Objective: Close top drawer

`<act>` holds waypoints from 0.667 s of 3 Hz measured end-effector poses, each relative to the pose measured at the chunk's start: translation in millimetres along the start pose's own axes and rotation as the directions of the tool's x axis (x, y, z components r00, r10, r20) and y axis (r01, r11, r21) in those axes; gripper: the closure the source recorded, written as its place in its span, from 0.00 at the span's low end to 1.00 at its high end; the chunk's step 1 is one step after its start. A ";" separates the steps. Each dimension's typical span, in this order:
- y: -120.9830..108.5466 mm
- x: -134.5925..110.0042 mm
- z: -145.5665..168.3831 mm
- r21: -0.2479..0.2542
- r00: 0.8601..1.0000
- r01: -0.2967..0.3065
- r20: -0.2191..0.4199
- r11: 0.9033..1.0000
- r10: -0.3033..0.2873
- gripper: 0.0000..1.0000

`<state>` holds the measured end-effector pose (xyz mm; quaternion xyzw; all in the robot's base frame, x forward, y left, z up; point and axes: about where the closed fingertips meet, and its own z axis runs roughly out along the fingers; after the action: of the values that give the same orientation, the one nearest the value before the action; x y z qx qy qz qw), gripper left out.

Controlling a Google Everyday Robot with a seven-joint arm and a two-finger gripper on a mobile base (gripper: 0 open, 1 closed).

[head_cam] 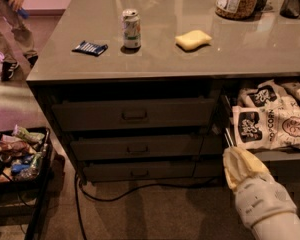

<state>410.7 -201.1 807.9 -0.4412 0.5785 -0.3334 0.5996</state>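
Up on the counter [250, 49] sit a blue packet [90, 48], a can [131, 29] and a sponge [193, 39]. Just beneath its edge is the top drawer [135, 115], above two shallower drawers [137, 148], with a dark gap over its front. Low at right, below the popcorn bags [267, 126], hangs the gripper [235, 156], fingers [245, 168] seemingly pressed together, well apart from that drawer.

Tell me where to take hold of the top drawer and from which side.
Probably grip the bar handle centred on the flat front of the top drawer, coming straight from the front; nothing else protrudes. The gripper sits low to its right.
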 end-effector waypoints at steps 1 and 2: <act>-6.9 17.1 -13.8 0.021 0.999 0.000 -0.046 1.000 0.001 1.00; -6.9 17.1 -13.8 0.021 0.999 0.000 -0.046 1.000 0.001 1.00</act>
<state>399.8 -221.3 808.3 -0.4269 0.5890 -0.3493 0.5907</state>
